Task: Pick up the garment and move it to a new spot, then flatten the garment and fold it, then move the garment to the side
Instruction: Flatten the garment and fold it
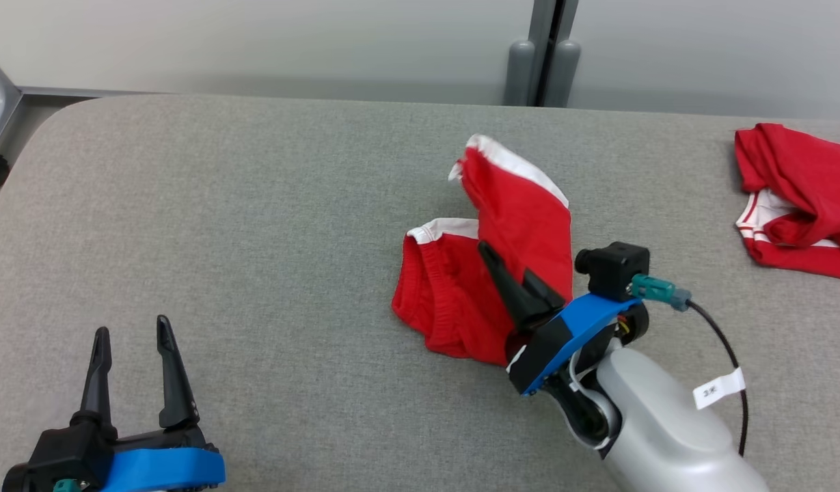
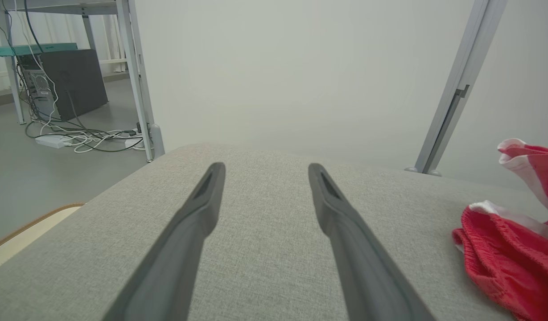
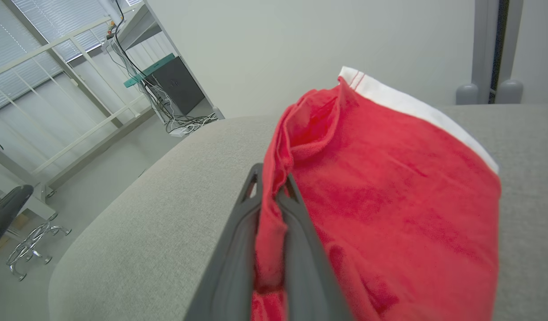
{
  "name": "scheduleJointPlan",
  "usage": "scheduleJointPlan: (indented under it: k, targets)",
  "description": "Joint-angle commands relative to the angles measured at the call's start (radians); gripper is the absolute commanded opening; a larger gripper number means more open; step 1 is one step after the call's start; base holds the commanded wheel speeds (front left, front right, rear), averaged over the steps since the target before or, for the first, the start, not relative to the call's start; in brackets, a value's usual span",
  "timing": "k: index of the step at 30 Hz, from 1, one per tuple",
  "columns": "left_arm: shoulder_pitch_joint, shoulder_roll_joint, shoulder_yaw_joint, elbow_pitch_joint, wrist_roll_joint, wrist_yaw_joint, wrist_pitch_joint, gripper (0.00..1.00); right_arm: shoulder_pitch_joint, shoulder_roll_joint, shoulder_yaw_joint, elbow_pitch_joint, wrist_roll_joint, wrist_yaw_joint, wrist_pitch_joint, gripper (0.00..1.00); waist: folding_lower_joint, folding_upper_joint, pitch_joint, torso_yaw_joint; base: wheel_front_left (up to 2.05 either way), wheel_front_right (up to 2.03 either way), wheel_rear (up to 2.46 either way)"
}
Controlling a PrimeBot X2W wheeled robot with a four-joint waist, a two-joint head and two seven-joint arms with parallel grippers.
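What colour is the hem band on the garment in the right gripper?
White hem band on red shorts; clearest in right wrist view.

The red cloth garment [image 1: 522,212] with white trim looks soft and matt, its waistband puckered. The grey table covering [image 1: 255,225] is coarse woven fabric. The long dark fingers [image 2: 340,223] of the left gripper [image 1: 132,326] are matt plastic. The pale forearm shell [image 1: 659,417] is smooth and faintly glossy.

Pad [image 1: 255,205] open left of the garment [image 1: 522,212]; another garment [image 1: 799,198] occupies far right.
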Motion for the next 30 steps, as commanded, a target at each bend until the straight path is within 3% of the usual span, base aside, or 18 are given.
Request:
scheduleJointPlan:
  k: [1, 10, 11, 12, 13, 19, 26, 27, 28, 30]
  targets:
    - [-0.018, -0.001, 0.001, -0.003, -0.004, 0.004, -0.003, 1.0, 0.015, 0.009, 0.002, 0.009, 0.007, 0.0, 0.001, 0.0, 0.0, -0.0001, 0.006, 0.008, 0.0, 0.0, 0.0]
    - [-0.048, -0.001, -0.019, 0.014, -0.01, -0.007, -0.003, 1.0, 0.049, 0.063, 0.104, 0.086, 0.031, 0.0, -0.011, 0.0, 0.0, -0.0001, 0.038, 0.028, 0.0, 0.0, 0.0]
    - [-0.05, -0.002, -0.018, 0.016, -0.01, -0.007, -0.003, 1.0, 0.049, 0.064, 0.122, 0.088, 0.026, 0.0, -0.015, 0.11, 0.0, -0.0001, 0.039, 0.028, 0.0, 0.0, 0.0]
    - [-0.053, -0.002, -0.017, 0.017, -0.01, -0.007, -0.003, 1.0, 0.052, 0.064, 0.135, 0.09, 0.028, 0.0, -0.021, 0.33, 0.0, -0.0001, 0.04, 0.027, 0.0, 0.0, 0.0]
    - [-0.055, -0.001, -0.015, 0.018, -0.01, -0.007, -0.003, 1.0, 0.055, 0.063, 0.147, 0.088, 0.032, 0.0, -0.027, 1.0, 0.0, -0.0001, 0.039, 0.026, 0.0, 0.0, 0.0]
    - [-0.052, -0.001, -0.011, 0.023, -0.004, -0.008, -0.003, 1.0, 0.031, 0.047, 0.143, 0.043, 0.009, 0.0, -0.055, 1.0, 0.0, -0.0001, 0.027, 0.016, 0.0, 0.0, 0.0]
    - [-0.038, -0.001, -0.014, 0.022, -0.003, -0.014, -0.003, 1.0, 0.03, -0.015, -0.07, 0.0, -0.075, 0.0, -0.058, 0.97, 0.0, -0.0001, 0.015, 0.017, 0.0, 0.0, 0.0]
    - [-0.037, -0.001, -0.015, 0.022, -0.003, -0.014, -0.003, 1.0, 0.033, -0.017, -0.095, 0.012, -0.092, 0.0, -0.058, 0.24, 0.0, -0.0001, 0.015, 0.018, 0.0, 0.0, 0.0]
    - [-0.037, -0.001, -0.017, 0.022, -0.002, -0.015, -0.003, 1.0, 0.037, -0.014, -0.113, 0.027, -0.105, 0.0, -0.058, 0.0, 0.0, -0.0001, 0.014, 0.02, 0.0, 0.0, 0.0]
    - [-0.037, -0.001, -0.021, 0.024, -0.002, -0.016, -0.003, 1.0, 0.034, -0.007, -0.135, 0.057, -0.138, 0.0, -0.058, 0.0, 0.0, -0.0001, 0.015, 0.025, 0.0, 0.0, 0.0]
